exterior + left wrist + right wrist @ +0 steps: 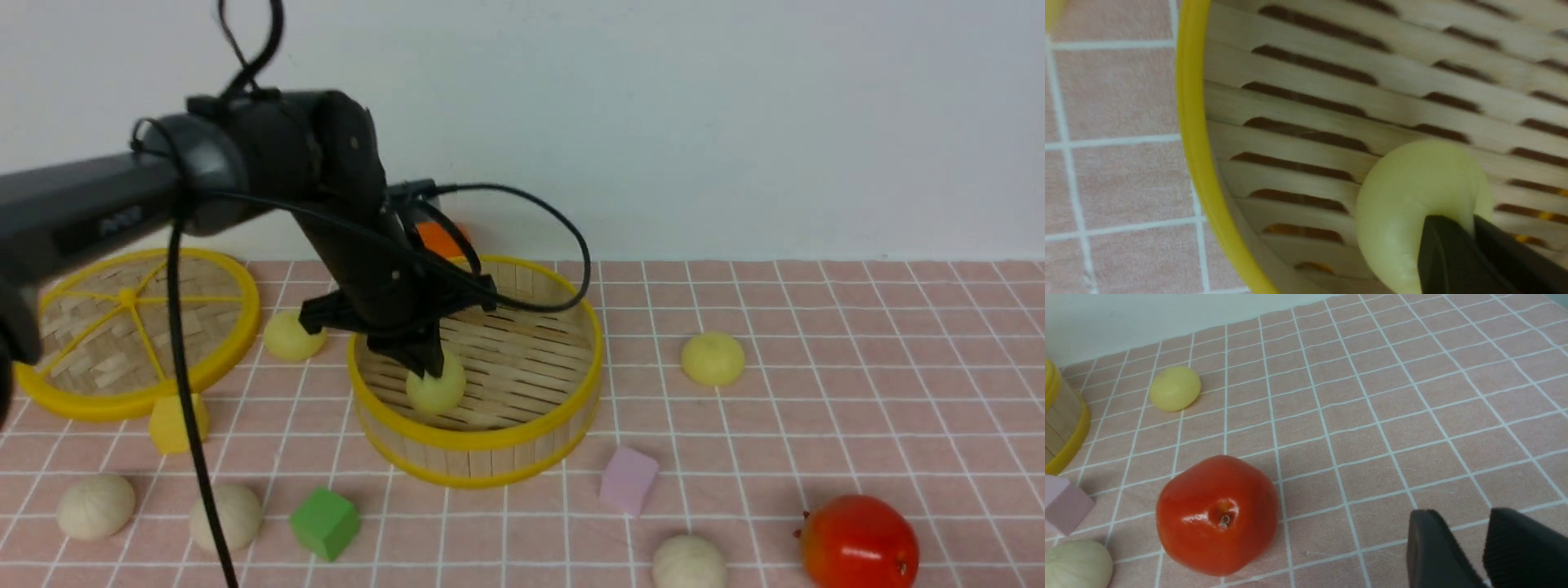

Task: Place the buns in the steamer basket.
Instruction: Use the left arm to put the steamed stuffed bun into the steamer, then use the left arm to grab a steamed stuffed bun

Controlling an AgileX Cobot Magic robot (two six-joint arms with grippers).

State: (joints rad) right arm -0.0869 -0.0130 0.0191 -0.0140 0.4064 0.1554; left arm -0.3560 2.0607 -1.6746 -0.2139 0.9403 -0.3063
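Observation:
The steamer basket [490, 469] [1192, 122] stands left of the table's centre. My left gripper [429, 367] [1470, 222] reaches down into it near the front left wall. It is shut on a pale yellow bun [437, 390] [1412, 196], pinching the bun's soft top, and the bun rests on the slats. Two more pale yellow buns lie outside, one to the left [292, 335] and one to the right [713, 358] [1174, 388]. Off-white buns lie along the front edge [95, 506] [226, 516] [688, 562]. My right gripper [1466, 518] hangs open over bare cloth, holding nothing.
The woven lid [131, 327] lies at far left. Beside it stands a yellow block [175, 423]. A green cube [325, 523] and a pink block [628, 480] sit in front of the basket. A red tomato [857, 543] [1216, 514] lies front right. An orange ball [441, 238] shows behind the basket.

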